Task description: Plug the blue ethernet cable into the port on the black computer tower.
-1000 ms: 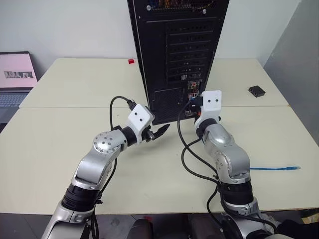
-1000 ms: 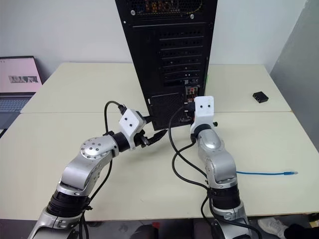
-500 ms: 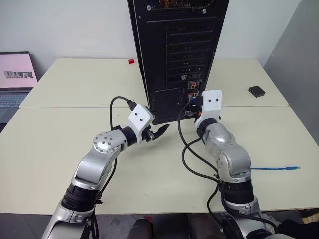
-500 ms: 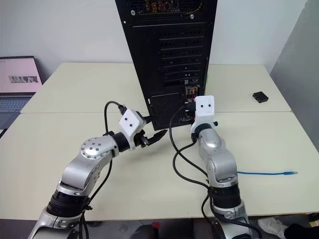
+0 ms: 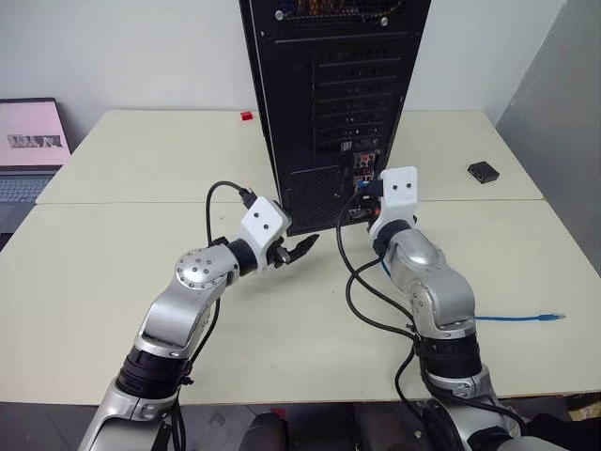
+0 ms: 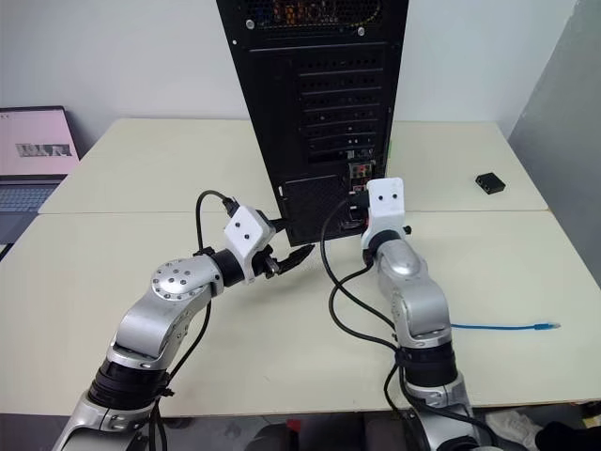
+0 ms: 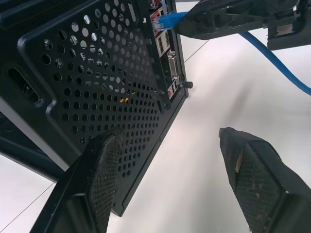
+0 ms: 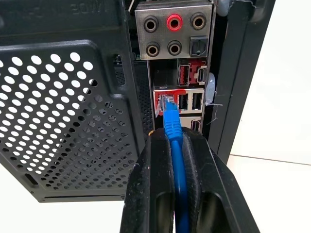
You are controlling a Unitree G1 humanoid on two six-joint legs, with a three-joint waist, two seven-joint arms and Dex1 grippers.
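Right wrist view: cable (image 8: 173,127) is pinched in the closed right gripper (image 8: 176,145), plug at the port (image 8: 165,103).
Nothing is seen changed from a second ago. The left gripper (image 7: 170,160) is held open beside the tower (image 5: 329,94); table (image 5: 113,272) around lies free; a small black box (image 5: 484,171) sits far right.

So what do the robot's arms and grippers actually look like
Both arms are silver-grey metal with rounded joint housings and black bands at the forearms. Each wrist carries a white block with two small dark dots. Thick black cables loop from the wrists back along the arms. The left gripper and right gripper each have two black fingers; the left fingers show finely textured, mesh-like pads.
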